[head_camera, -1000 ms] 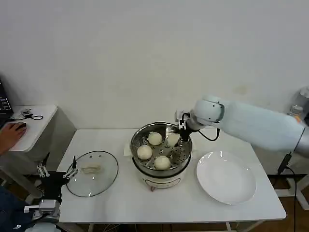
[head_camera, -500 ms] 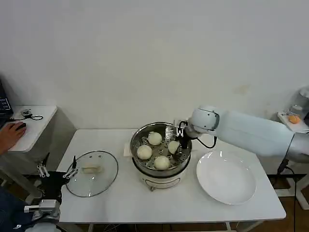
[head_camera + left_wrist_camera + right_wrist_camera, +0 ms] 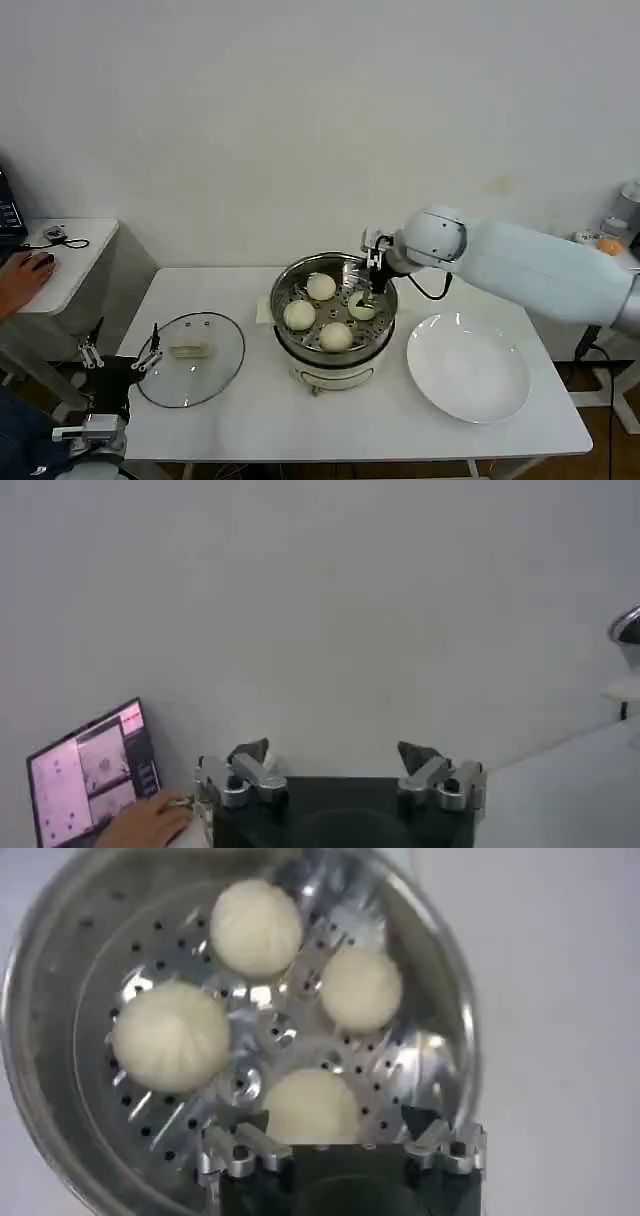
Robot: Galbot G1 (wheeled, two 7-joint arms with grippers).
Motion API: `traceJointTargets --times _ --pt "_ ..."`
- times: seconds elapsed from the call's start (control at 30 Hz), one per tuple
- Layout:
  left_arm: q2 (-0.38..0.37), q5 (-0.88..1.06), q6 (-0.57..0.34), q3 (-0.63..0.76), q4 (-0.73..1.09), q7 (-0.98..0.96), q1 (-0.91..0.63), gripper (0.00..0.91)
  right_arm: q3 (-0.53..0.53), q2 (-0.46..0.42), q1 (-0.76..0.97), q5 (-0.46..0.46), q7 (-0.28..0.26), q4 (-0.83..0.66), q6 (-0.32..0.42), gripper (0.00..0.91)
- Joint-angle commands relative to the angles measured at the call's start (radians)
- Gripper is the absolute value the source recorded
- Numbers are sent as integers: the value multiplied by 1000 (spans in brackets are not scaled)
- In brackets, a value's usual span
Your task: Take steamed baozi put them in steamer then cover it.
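Hovering right gripper (image 3: pixel 372 284) over steamer (image 3: pixel 334 340) at table (image 3: pixel 400 425) centre, fingers spread, released; fourth baozi (image 3: pixel 310 1108) on tray directly below, between fingertips. Cover (image 3: pixel 190 358) near table's left edge. Left gripper (image 3: pixel 117 352) parked there, open.

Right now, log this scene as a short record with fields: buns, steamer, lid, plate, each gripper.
buns: four steamed baozi, all on the perforated tray
steamer: the steamer stands mid-table, uncovered
lid: the cover lies flat on the table to the steamer's left, handle up
plate: the white plate to the steamer's right, nothing on it
right gripper: the right gripper is open above the steamer, over the bun nearest it
left gripper: the left gripper is open, held high beside the table's left edge, off the cover
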Motion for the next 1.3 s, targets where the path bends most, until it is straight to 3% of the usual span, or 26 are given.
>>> traceJointTargets --times 0.03,0.1,0.13,0.27,0.3,0.33,0.4,0.43,0.5,0.6,0.7,0.8,0.97,1.3 --pt "-2 0 -1 4 7 -1 -5 907 183 -182 -135 124 413 190 146 907" --pt "-6 -5 0 7 12 -2 -9 907 325 -212 -275 111 541 218 242 907" --pt "-8 -15 2 9 14 -6 -11 907 467 -216 -443 21 579 219 327 907" --pt "-8 -100 39 26 12 -80 -14 907 877 -152 -832 -116 704 258 459 907" --pt "-9 -108 47 31 12 -98 -16 907 1041 -115 -960 -161 725 268 500 907" --pt "-7 -113 48 35 12 -122 -15 907 1090 -97 -1020 -191 727 273 510 907" --pt "-6 -119 80 43 12 -142 -15 907 1328 -1 -1221 -331 711 294 561 907" --pt "-5 -114 94 46 12 -152 -13 907 1345 5 -1252 -355 709 296 568 907" --pt "-3 -36 93 58 26 -154 -9 907 1574 120 -1424 -438 660 315 641 907" --pt "13 95 66 75 56 -119 -1 907 1795 231 -1578 -447 574 322 741 907" --pt "41 312 20 83 95 -83 6 907 1957 315 -1689 -401 494 346 790 907" --pt "74 544 -21 87 131 -51 16 907 2068 349 -1809 -288 438 391 775 907" --pt "110 860 -83 87 204 -78 16 907 2174 369 -1947 -246 417 441 731 907" --pt "162 1067 -112 166 426 -79 -77 907 2251 394 -2020 -211 418 512 701 907"
